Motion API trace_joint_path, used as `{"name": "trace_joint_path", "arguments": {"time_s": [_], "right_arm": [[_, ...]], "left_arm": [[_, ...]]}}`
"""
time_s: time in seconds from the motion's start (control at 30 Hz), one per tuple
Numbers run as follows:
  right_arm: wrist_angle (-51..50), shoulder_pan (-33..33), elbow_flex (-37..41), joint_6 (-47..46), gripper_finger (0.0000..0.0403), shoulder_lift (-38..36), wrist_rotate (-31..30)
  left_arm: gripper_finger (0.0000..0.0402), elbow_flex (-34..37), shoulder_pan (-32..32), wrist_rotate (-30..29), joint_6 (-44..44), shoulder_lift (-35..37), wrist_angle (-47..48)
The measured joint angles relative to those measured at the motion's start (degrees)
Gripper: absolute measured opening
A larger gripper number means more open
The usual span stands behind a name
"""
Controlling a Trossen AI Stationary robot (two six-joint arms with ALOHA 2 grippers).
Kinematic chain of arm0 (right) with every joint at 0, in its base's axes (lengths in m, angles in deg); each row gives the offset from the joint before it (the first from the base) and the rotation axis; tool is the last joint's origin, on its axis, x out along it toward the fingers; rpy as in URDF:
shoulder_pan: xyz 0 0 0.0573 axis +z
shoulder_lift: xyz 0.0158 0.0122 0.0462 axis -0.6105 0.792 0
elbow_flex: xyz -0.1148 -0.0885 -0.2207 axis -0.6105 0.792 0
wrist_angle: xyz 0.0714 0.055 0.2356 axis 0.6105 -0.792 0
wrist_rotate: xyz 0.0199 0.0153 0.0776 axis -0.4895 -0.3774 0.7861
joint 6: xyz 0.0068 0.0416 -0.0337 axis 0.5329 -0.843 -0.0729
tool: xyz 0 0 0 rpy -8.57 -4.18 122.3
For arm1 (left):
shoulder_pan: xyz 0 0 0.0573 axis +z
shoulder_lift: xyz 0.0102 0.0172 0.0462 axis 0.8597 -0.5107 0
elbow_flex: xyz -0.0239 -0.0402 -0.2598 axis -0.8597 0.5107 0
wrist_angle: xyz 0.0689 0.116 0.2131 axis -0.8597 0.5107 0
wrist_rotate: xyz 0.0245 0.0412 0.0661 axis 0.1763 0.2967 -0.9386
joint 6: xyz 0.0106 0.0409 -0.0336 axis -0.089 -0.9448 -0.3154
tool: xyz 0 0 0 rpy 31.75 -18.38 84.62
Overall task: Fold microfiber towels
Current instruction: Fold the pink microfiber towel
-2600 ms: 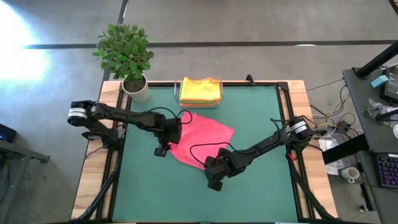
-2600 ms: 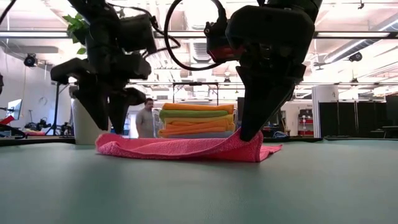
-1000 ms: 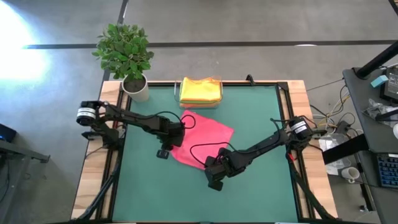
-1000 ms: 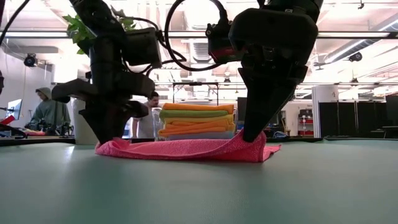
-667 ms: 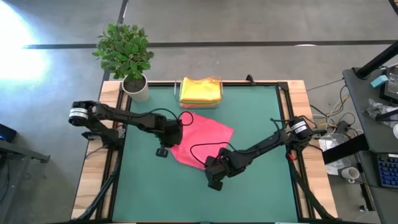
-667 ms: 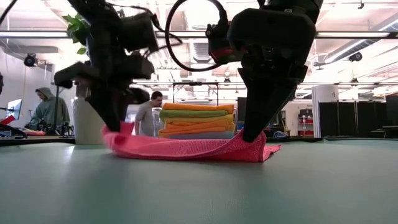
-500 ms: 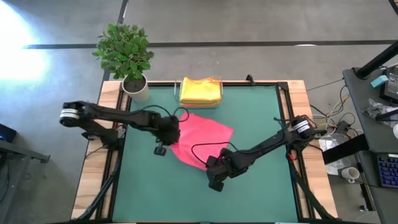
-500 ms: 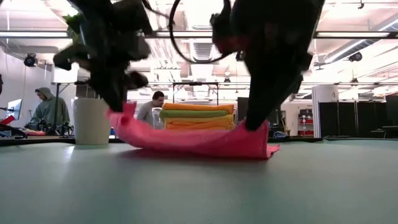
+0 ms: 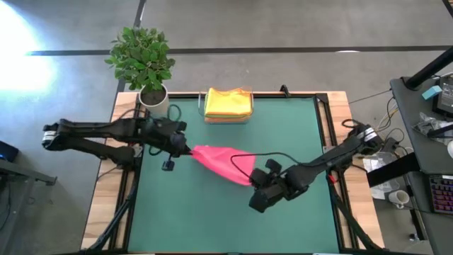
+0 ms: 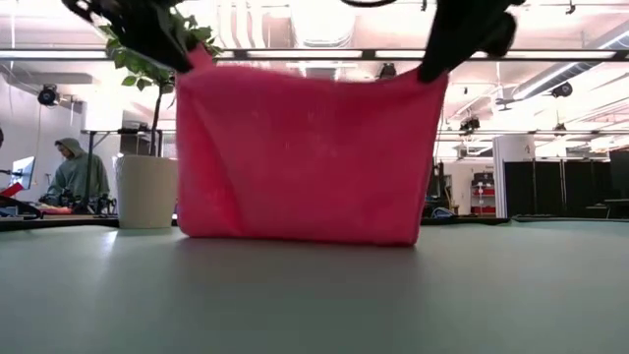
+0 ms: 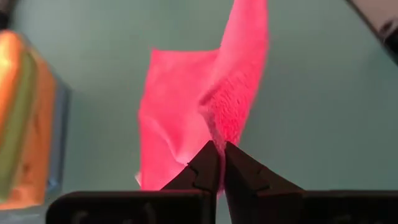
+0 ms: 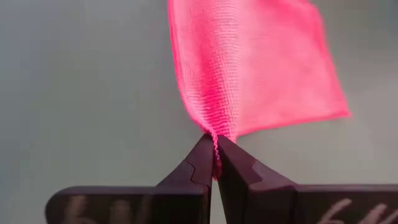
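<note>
- Folded towels [image 9: 228,103] stacked far-side: done.
- Pink towel [image 9: 221,162] unfolded, hanging mid-air.
- Left gripper [image 9: 185,150] and right gripper [image 9: 256,174] each clamped on a corner.

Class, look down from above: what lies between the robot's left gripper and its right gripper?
In the high view, the fuzzy pink microfiber towel stretches between the left gripper and right gripper, each shut on a corner.

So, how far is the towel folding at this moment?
Done: a stack of folded towels, yellow on top, sits at the table's far edge. In hand: the left gripper and right gripper each pinch a top corner of the pink towel, which hangs spread between them, lower edge at the table. Left: folding and stacking it.
</note>
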Motion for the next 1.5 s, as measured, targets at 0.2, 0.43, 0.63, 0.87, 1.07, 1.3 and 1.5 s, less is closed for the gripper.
{"name": "trace_joint_path", "arguments": {"time_s": [0.2,0.43,0.63,0.87,1.07,1.3,1.5], "right_arm": [[-6.0,0.6,0.0,-2.4,0.0008,-3.1,-3.2],[-5.9,0.7,0.0,-1.9,0.0008,-3.5,-5.1],[-6.0,0.8,-3.2,1.9,0.0008,-4.2,-6.1],[-6.4,0.8,-11.3,12.5,0.0008,-4.5,-10.3],[-6.9,0.8,-18.8,19.8,0.0008,-4.5,-11.9],[-6.9,2.3,-25.9,18.7,0.0008,-4.1,-11.2],[-7.0,4.4,-29.1,16.5,0.0008,-1.1,-7.5]], "left_arm": [[0.0004,0.0,0.0,-2.9,2.0,5.8,-0.8],[0.0004,0.0,0.0,-4.1,5.0,7.4,-1.9],[0.0004,-0.4,-0.1,-4.0,6.6,7.5,-1.9],[0.0002,-3.6,-3.3,-2.0,12.1,7.6,-1.9],[0.0001,-6.9,-8.4,-1.3,24.0,7.0,-3.5],[0.0001,-7.0,-15.8,-1.1,46.0,5.2,-3.8],[0.0001,-6.8,-21.5,-1.2,63.3,0.1,-4.7]]}}
